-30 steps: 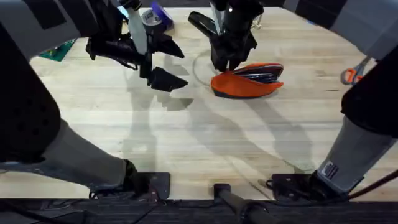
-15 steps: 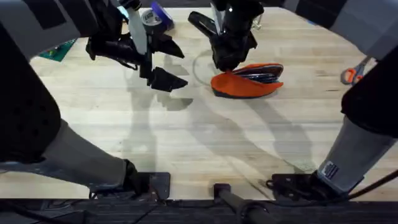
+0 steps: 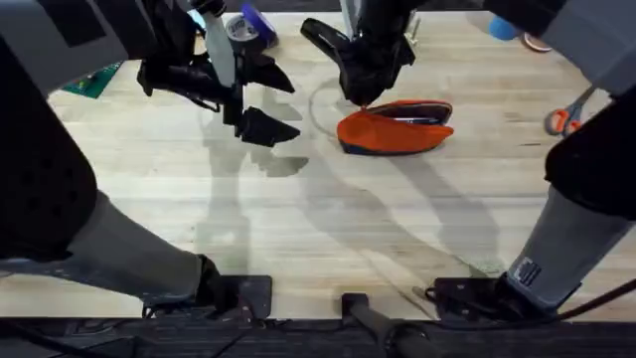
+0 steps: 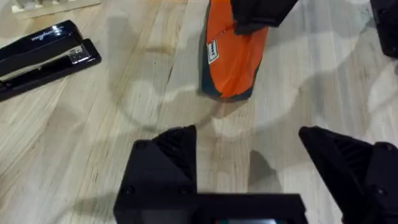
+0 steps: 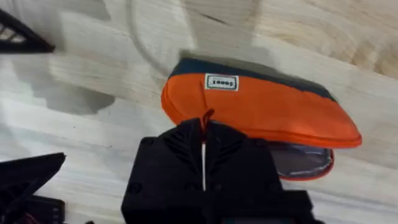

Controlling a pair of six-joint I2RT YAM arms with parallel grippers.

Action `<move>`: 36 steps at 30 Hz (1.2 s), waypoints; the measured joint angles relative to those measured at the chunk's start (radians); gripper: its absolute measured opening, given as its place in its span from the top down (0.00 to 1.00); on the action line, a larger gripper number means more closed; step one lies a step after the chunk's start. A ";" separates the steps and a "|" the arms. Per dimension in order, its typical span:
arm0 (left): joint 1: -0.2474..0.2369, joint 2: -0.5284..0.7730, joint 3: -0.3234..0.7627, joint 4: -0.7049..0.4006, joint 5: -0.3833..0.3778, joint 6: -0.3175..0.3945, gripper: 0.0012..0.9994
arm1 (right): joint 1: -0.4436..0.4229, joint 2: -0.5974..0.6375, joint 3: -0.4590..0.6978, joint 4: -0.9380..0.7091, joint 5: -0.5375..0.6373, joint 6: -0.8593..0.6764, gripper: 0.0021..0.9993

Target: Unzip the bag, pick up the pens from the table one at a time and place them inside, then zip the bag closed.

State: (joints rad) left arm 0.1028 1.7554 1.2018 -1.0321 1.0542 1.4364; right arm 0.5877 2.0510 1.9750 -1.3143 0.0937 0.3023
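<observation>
The orange bag (image 3: 390, 134) lies on the table (image 3: 328, 229) right of centre, and its mouth is partly open along the far side. Dark slim shapes that look like the pens (image 3: 415, 112) lie inside the opening. My right gripper (image 3: 363, 97) stands over the bag's left end. In the right wrist view this gripper (image 5: 203, 127) is shut on the small orange zipper pull (image 5: 206, 115), with the bag (image 5: 261, 109) just beyond. My left gripper (image 3: 288, 109) hovers open to the left of the bag, holding nothing. The left wrist view shows the bag (image 4: 233, 59) beyond the open left gripper (image 4: 249, 149).
A black stapler (image 3: 323, 38) lies at the far side, behind the bag (image 4: 43, 53). Orange-handled scissors (image 3: 561, 119) are at the right edge. A tape roll (image 3: 243, 25) and a green item (image 3: 94, 80) sit at the far left. The near half of the table is bare wood.
My right gripper has shifted slightly toward the far side at the bag's left end, and the bag's mouth looks a little narrower. The left arm has not moved.
</observation>
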 joint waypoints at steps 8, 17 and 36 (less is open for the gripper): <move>0.000 0.000 0.000 0.005 0.000 0.000 0.01 | 0.000 0.000 0.063 -0.037 0.000 0.000 0.97; 0.000 0.000 0.000 0.006 0.000 0.000 0.01 | 0.000 0.000 0.074 -0.052 0.000 0.000 0.97; -0.013 0.000 -0.003 0.066 0.009 0.000 0.01 | 0.000 0.000 0.076 -0.052 0.000 0.000 0.97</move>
State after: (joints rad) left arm 0.0902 1.7554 1.1992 -0.9664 1.0630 1.4364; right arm 0.5877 2.0510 2.0506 -1.3666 0.0937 0.3023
